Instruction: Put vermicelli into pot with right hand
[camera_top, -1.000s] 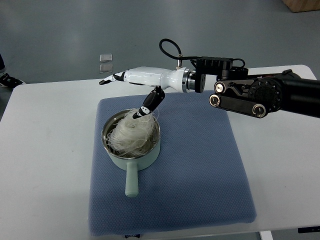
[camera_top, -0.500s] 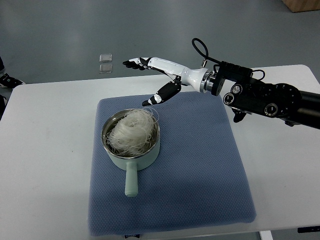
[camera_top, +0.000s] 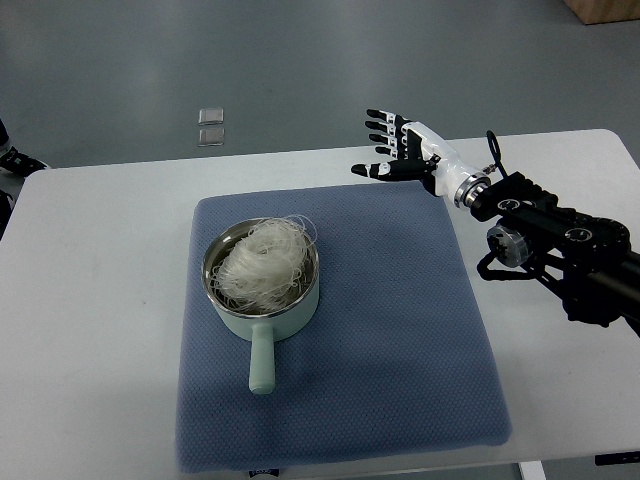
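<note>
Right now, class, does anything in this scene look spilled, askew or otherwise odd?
Nothing is spilled. The vermicelli sits heaped in the pot, with a few loose strands arching above the rim near its far side. The pot stands upright on the blue mat, handle toward the camera. The right hand is open and empty, clear of the pot.

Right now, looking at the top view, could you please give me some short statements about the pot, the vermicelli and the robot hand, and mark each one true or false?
1. The vermicelli lies inside the pot. True.
2. The right hand grasps the vermicelli. False: its fingers are spread, it holds nothing and it is well apart from the pot.
3. The pot stands on the blue mat. True.
4. The pot handle points toward the far edge of the table. False: it points toward the near edge.
5. The left hand rests beside the pot. False: no left hand is in view.
</note>
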